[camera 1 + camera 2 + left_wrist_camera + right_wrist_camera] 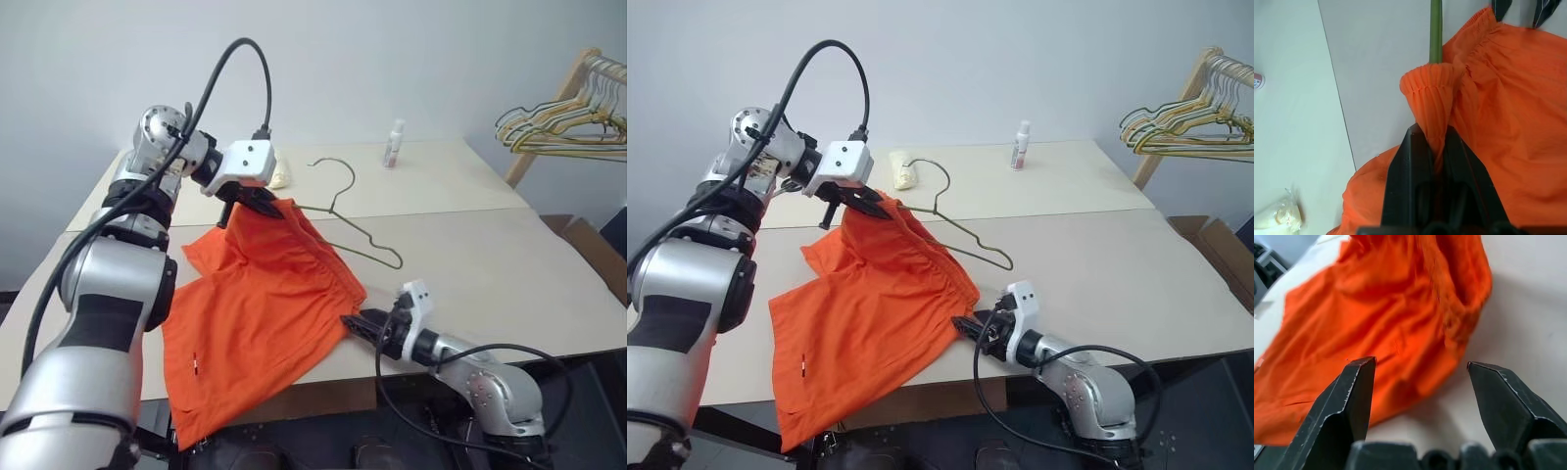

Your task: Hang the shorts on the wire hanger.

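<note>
While the left gripper (1432, 142) stays out of the question — its fingers are clamped tight on a bunched fold of the orange shorts' (265, 313) elastic waistband, lifting that corner above the table (470, 245) — the rest of the cloth trails over the near edge. One arm of the olive wire hanger (355, 227) runs into the raised waistband. Low at the table's front, the right gripper (1420, 377) gapes wide and empty, just beside the shorts' waistband.
</note>
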Controlling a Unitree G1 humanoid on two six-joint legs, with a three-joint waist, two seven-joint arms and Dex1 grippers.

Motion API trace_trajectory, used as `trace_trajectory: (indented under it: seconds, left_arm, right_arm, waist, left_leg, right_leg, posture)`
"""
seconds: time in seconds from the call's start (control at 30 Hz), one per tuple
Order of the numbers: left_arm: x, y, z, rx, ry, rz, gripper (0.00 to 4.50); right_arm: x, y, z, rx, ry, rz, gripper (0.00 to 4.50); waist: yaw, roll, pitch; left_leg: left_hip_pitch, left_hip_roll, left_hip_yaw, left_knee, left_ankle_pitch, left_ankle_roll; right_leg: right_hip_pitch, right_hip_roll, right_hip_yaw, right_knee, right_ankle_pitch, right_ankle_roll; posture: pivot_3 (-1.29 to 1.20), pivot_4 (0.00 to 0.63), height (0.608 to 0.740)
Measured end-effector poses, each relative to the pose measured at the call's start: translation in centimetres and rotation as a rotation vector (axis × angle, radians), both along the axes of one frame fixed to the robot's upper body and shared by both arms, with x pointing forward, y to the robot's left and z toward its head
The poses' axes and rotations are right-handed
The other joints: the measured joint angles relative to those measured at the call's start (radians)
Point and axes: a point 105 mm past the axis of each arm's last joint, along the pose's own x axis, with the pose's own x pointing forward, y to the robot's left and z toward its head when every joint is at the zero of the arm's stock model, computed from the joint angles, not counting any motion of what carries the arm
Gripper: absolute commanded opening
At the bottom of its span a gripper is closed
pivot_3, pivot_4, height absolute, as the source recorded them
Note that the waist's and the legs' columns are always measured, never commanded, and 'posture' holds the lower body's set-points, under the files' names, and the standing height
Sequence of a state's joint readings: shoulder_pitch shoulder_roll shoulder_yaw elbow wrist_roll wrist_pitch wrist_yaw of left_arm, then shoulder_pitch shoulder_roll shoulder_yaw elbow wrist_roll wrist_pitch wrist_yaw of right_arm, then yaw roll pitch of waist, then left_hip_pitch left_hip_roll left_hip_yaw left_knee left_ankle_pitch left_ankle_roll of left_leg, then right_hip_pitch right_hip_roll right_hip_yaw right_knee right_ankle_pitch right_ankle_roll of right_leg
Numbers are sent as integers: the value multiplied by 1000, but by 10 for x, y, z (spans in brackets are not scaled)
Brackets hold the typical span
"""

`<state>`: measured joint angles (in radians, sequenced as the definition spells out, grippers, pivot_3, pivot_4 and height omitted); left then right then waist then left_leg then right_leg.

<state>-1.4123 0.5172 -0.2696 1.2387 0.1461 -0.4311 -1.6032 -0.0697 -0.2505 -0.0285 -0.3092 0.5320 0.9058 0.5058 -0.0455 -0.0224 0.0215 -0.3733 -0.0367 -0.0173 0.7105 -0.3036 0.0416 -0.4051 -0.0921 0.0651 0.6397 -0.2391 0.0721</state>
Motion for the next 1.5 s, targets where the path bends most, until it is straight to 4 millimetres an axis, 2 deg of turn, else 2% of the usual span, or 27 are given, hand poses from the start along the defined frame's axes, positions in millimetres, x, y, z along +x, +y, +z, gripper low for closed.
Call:
trace_trajectory:
  seconds: [0.1,0.2,0.47,0.5,0.67,0.77,0.9,1.07,1.13,1.3,1.5]
  left_arm:
    - [0,0,0,-6,0,-1,0]
    - [0,-1,1,-13,3,0,0]
    - [0,0,0,-22,10,9,0]
    - [0,1,0,-25,10,9,0]
    - [-2,2,11,-111,10,7,0]
    - [-6,7,18,-139,6,3,0]
    - [-12,22,18,-101,3,-1,0]
    - [-19,19,20,-90,-1,-49,0]
    - [-21,19,20,-93,2,-60,0]
    - [-21,21,10,-64,30,-58,0]
    - [-17,25,-4,16,42,-32,0]
  right_arm:
    - [5,1,-6,-12,12,-5,3502]
    - [11,0,-9,-10,17,-15,2973]
    - [16,-1,-3,43,18,-28,131]
    - [16,-2,-3,31,18,-25,19]
    - [20,-18,-1,-12,6,-30,19]
    - [26,-34,12,-30,-33,-20,19]
    - [29,-65,31,-76,-75,15,19]
    - [27,-86,54,-151,-125,134,19]
    - [26,-90,59,-180,-145,170,19]
    - [24,-92,55,-250,-156,243,19]
    - [18,-94,76,-423,-289,357,19]
  waist:
    - [-2,0,0]
    - [-3,0,0]
    - [-3,0,0]
    - [-3,0,0]
    - [-4,0,0]
    - [-10,0,0]
    - [-14,0,0]
    - [-12,0,0]
    - [-10,0,0]
    - [-7,0,0]
    - [4,0,0]
  left_leg:
    - [0,0,0,0,0,0]
    - [0,-1,0,0,0,0]
    - [0,-1,0,0,0,0]
    - [0,-1,0,0,0,0]
    - [0,0,0,0,0,0]
    - [0,0,0,0,0,0]
    - [0,1,0,0,0,1]
    - [0,1,0,1,-1,1]
    - [0,1,0,1,-1,1]
    - [0,1,1,1,-1,1]
    - [-1,0,1,2,-1,2]
  right_leg:
    - [0,0,0,0,0,0]
    - [0,0,0,0,0,0]
    - [0,0,0,0,0,0]
    - [0,0,0,0,0,0]
    - [0,0,0,1,0,0]
    - [0,0,0,1,0,0]
    - [0,0,0,1,0,0]
    - [1,0,0,0,-1,1]
    - [1,0,0,0,-1,1]
    - [0,0,1,0,-1,1]
    - [1,0,0,0,-1,1]
  posture:
    - [-57,0,740]
    - [-54,0,740]
    - [-42,0,740]
    - [-42,0,740]
    - [-52,0,740]
    - [-54,0,740]
    - [-49,0,740]
    - [-40,0,740]
    - [-37,0,740]
    - [-31,0,740]
    - [-39,0,740]
